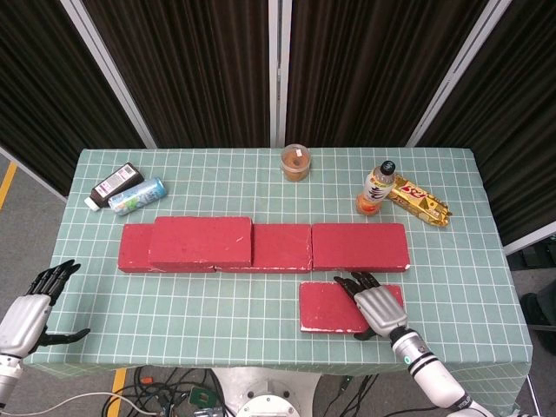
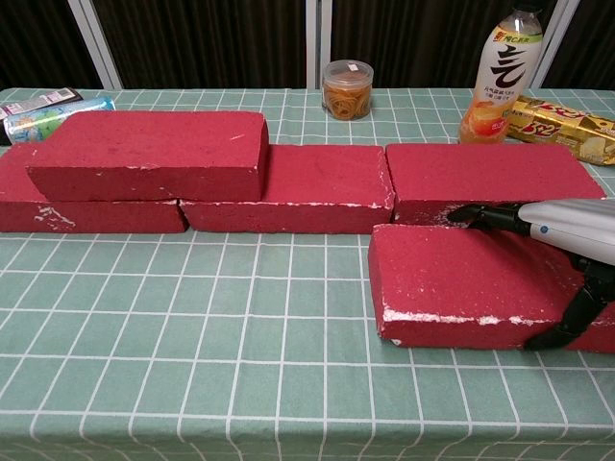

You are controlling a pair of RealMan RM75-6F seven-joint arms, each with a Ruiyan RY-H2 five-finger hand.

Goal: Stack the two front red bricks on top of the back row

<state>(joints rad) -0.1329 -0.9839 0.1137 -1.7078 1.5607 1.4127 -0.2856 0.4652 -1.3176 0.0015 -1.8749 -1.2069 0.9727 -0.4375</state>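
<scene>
Three red bricks form the back row: left (image 1: 132, 253), middle (image 1: 282, 248) and right (image 1: 360, 246). Another red brick (image 1: 201, 241) (image 2: 149, 154) lies stacked on the left and middle ones. One front red brick (image 1: 328, 307) (image 2: 452, 288) lies just before the right back brick (image 2: 490, 173). My right hand (image 1: 375, 302) (image 2: 569, 230) grips its right end, fingers across the top and thumb on the front face. Its front edge looks slightly raised. My left hand (image 1: 30, 314) hangs off the table's left edge, fingers apart, holding nothing.
At the back stand a jar of rubber bands (image 1: 295, 162) and a drink bottle (image 1: 376, 188), with a gold snack pack (image 1: 420, 201) beside it. A can (image 1: 137, 195) and a black bottle (image 1: 115, 185) lie at the back left. The green checked cloth (image 1: 217, 304) covers the table.
</scene>
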